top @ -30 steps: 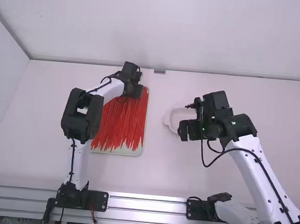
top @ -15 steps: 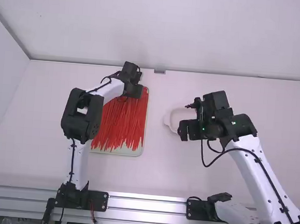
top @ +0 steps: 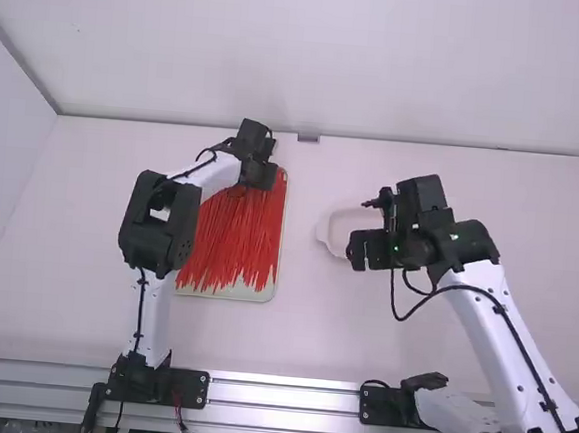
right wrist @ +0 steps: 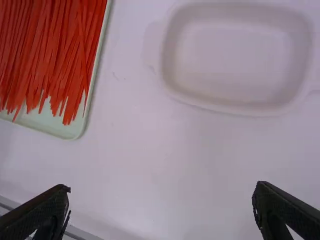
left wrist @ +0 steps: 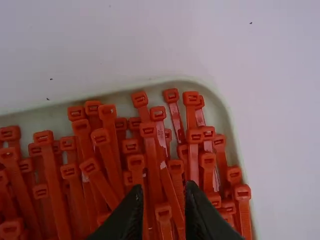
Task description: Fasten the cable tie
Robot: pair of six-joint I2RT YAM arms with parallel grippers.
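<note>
A heap of red cable ties (top: 233, 237) lies on a pale tray (top: 263, 293) left of the table's middle. My left gripper (top: 256, 174) is down at the tray's far end, among the tie heads (left wrist: 150, 130). Its fingers (left wrist: 131, 212) stand close together, with a red tie (left wrist: 162, 215) between them, not yet gripped. My right gripper (top: 359, 250) hovers right of the tray, by the near edge of a white dish (top: 331, 225). It is open, its fingertips (right wrist: 47, 202) wide apart over bare table, and nothing sits between them. The dish (right wrist: 237, 55) holds nothing.
The tray's rounded far corner (left wrist: 210, 92) lies close to the back wall (top: 306, 136). Bare white table spreads to the left of the tray, to the right of the dish, and along the front edge.
The right arm has shifted very slightly to the right. The left gripper stays at the tray's far end with hardly any movement.
</note>
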